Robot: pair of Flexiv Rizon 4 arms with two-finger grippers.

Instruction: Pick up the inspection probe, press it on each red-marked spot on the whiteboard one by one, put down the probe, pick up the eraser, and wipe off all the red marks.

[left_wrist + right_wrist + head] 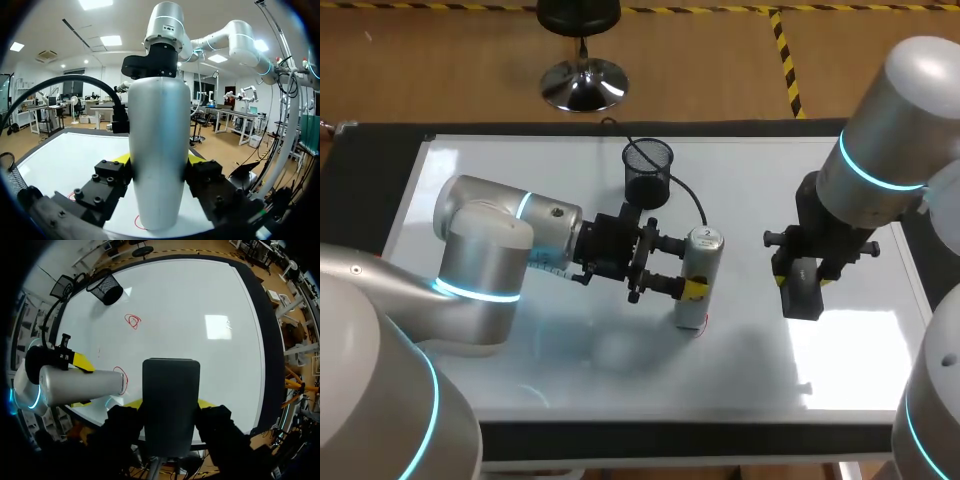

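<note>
Two pincers clenched: left pincer (685, 268) grips the silver round-shouldered probe (703, 250), black cable (690, 195) on top, standing on a red mark (120, 371) on the whiteboard (750, 340); right pincer (800, 285) holds the dark rectangular eraser (171, 400) over its right part.

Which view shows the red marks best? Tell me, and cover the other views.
The right wrist view: one red mark lies whole on the open whiteboard, another at the probe tip. The left wrist view catches only arcs beside the probe's base; the head view, barely a red speck there.
</note>
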